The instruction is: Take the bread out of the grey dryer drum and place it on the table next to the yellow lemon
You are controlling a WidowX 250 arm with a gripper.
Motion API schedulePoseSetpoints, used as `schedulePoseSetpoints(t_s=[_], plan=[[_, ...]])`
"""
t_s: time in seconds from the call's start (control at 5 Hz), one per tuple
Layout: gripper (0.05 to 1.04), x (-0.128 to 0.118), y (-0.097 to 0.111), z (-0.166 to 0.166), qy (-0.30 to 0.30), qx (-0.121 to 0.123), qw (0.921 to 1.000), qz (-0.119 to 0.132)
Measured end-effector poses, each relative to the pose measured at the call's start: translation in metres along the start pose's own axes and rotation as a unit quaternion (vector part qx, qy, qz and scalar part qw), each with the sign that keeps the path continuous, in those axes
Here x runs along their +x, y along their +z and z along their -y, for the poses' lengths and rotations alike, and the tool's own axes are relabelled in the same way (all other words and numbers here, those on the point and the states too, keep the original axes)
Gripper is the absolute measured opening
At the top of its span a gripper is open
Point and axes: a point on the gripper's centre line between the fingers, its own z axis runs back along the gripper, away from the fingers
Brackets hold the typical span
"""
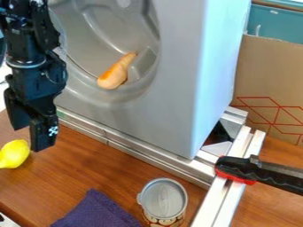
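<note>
Hanging at nine o'clock, the black claw (28, 136) stood open, nearest a yellow lemon (13, 154) on the wooden tabletop (83, 166) toward eight; a can (163, 199) sat at six, a purple cloth (98, 213) at seven

And we've got the wooden table (100, 166) carrying a lemon (14, 154), a purple cloth (95, 213), a can (164, 198) and metal rails (230, 195).

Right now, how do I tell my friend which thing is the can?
Find the big gray box on the wooden table, then look in front of the metal rail along its bottom. The can stands there, just right of the dark purple cloth. Unlike the cloth, it has a round silvery top.
</note>
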Motion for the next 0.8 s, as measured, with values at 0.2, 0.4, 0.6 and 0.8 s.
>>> schedulePoseSetpoints(t_s=[0.2, 0.4, 0.6, 0.8], plan=[[1.000, -0.001, -0.002, 0.002, -0.001, -0.007, 1.0000, -0.004], [1.000, 0.007, 0.017, 0.006, -0.015, -0.046, 0.9982, 0.035], [1.001, 0.024, 0.054, -0.007, -0.008, -0.067, 0.9927, 0.100], [1.000, 0.047, 0.068, -0.022, -0.006, -0.086, 0.9874, 0.133]])
